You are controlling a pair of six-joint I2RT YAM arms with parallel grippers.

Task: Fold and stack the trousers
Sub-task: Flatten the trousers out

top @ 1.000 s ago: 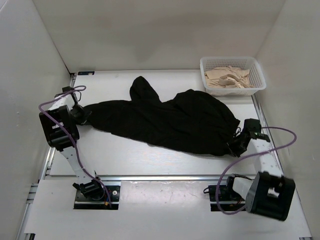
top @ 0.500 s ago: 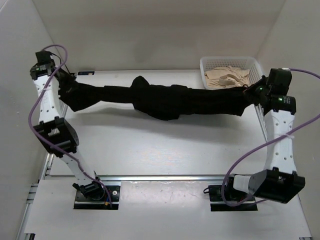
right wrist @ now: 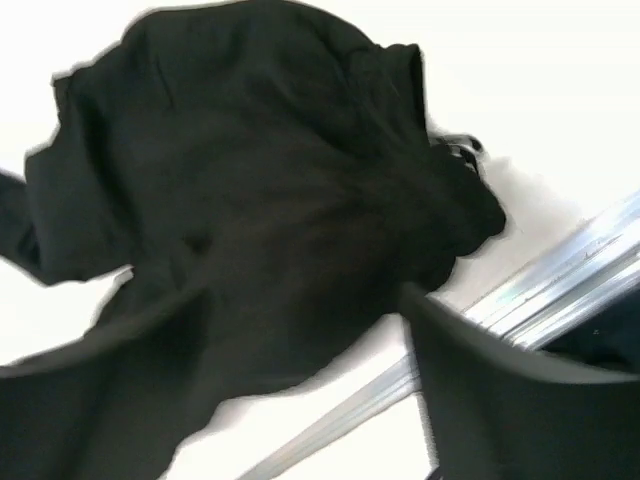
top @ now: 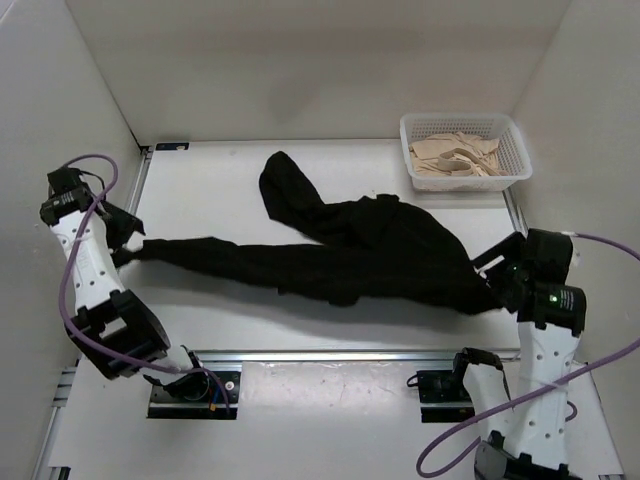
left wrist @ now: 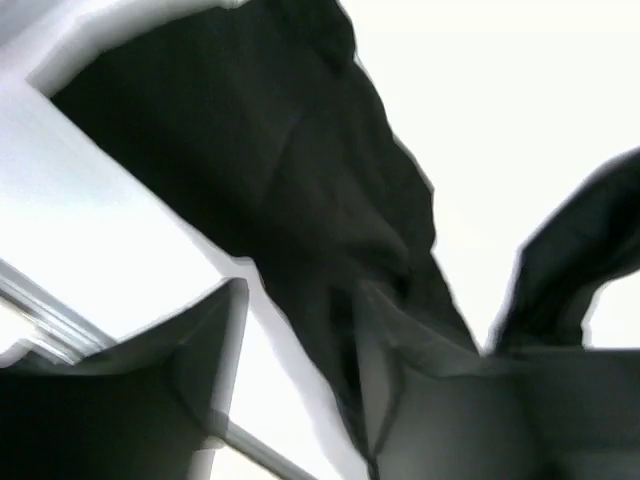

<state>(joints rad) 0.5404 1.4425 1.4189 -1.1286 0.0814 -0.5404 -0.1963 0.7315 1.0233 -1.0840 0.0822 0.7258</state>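
trousers (top: 345,258) across table (top: 300,322), basket (top: 470,183) behind right

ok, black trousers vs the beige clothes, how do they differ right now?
The trousers are black; the beige clothes are pale tan. The trousers lie stretched across the table, far larger; the beige clothes sit bunched inside the white basket. Both are soft fabric.

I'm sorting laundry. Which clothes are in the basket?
The beige clothes, bunched inside the white basket; the black trousers lie stretched across the table.
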